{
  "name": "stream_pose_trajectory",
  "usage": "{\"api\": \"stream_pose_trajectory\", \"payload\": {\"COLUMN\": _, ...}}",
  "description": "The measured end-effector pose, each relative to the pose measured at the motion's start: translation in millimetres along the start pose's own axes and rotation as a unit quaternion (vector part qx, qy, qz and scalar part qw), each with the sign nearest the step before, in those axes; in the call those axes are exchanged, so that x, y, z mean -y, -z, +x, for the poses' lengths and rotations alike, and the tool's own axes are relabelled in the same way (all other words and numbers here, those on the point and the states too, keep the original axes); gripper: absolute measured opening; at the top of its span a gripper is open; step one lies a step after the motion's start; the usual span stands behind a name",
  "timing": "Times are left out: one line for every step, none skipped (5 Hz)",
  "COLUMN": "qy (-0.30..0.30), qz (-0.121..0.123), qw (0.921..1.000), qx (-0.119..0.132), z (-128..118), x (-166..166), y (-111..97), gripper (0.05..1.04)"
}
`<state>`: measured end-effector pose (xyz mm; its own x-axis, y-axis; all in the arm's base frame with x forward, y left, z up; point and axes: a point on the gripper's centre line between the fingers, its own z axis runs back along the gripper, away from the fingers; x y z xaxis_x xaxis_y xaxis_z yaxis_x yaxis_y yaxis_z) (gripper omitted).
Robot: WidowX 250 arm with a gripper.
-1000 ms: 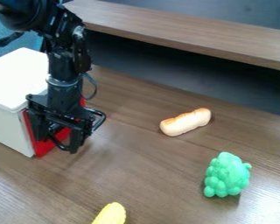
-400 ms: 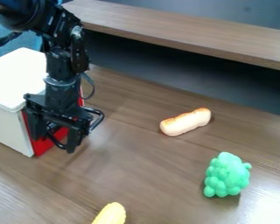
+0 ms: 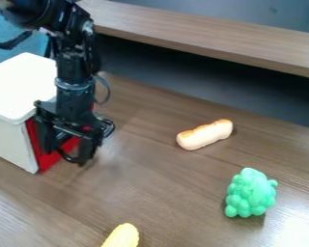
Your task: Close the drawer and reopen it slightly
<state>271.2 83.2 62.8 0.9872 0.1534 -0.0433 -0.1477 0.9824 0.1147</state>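
Note:
The black gripper [image 3: 66, 148] hangs at the left, right in front of the white box's red drawer front [image 3: 46, 161]. Its two fingers stand apart, one toward the left and one toward the right, with red showing between them and a dark curved piece low down. The white box [image 3: 7, 137] has a pale lid. Its red front looks close against the body, though the arm hides much of it, so any small gap cannot be told.
A bread roll toy [image 3: 204, 134] lies right of centre on the brown table [image 3: 163, 193]. Green toy grapes [image 3: 250, 193] sit at the lower right, and a yellow toy [image 3: 123, 236] at the bottom edge. A raised wooden ledge [image 3: 208, 36] runs along the back.
The gripper first shifted slightly left, then a little right, and is now turned somewhat differently before the red front. The box and the loose toys have stayed put.

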Motion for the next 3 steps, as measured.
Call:
{"api": "stream_pose_trajectory", "payload": {"qy": 0.076, "qz": -0.043, "qw": 0.9959, "qx": -0.022, "z": 9.4, "x": 42.2, "y": 1.4, "gripper": 0.999}}
{"api": "stream_pose_trajectory", "payload": {"qy": 0.124, "qz": -0.085, "qw": 0.9885, "qx": -0.011, "z": 19.2, "x": 75.0, "y": -22.1, "gripper": 0.999}}
{"api": "stream_pose_trajectory", "payload": {"qy": 0.167, "qz": -0.101, "qw": 0.9807, "qx": -0.003, "z": 25.8, "x": 103.3, "y": -49.2, "gripper": 0.999}}
